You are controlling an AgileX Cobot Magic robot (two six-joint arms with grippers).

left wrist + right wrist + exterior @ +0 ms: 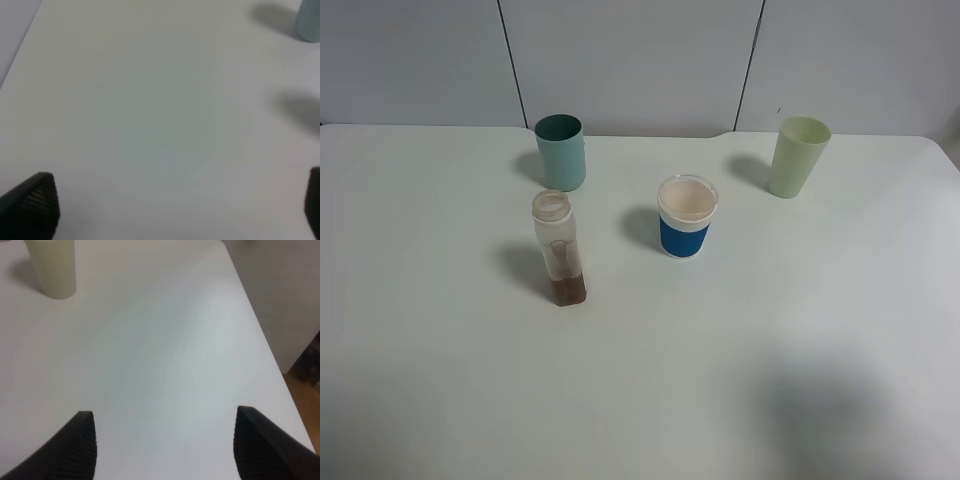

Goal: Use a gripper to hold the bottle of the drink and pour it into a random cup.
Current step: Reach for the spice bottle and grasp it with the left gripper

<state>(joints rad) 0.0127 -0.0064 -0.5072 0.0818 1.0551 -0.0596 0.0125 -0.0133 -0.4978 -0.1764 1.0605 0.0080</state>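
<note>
Bottle (558, 248) stands upright and uncapped, left of centre in the overhead frame, on the white table (440, 400). The drink (568, 291) is a shallow brown layer at its base, so a steep tilt will likely be needed to pour. The teal cup (561, 151) stands just behind the bottle toward the upper left, near but apart from it, which makes it the shortest carry. A white cup with a blue band (686, 217) sits at centre and a pale yellow-green cup (799, 156) at upper right, both well apart from the bottle. Neither arm appears in the overhead frame. The left gripper (172, 205) is spread wide and empty over bare table, with the teal cup only at the edge of its view. The right gripper (170, 445) is likewise wide and empty. Assessment: grasp not yet begun, and the left side is better placed to take the bottle.
</note>
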